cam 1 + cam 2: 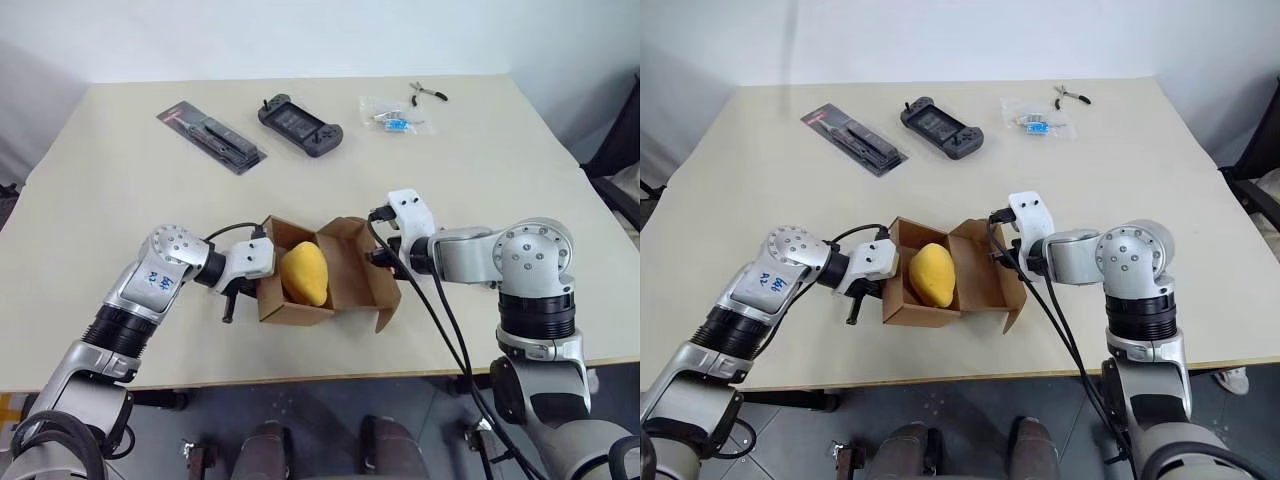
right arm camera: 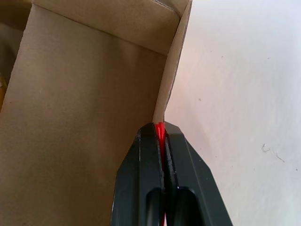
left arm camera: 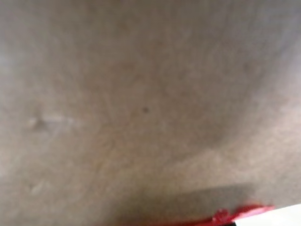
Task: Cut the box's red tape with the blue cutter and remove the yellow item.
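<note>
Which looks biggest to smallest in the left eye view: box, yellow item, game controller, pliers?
1. box
2. game controller, though it lies farther from the camera, so the gap is unsure
3. yellow item, close to the controller in apparent size
4. pliers

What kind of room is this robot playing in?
Probably a lab or workroom for testing robots. A plain pale table stands against a bare wall, set with a few practice things: an opened cardboard box with a yellow item inside, a packaged tool and small pliers.
</note>
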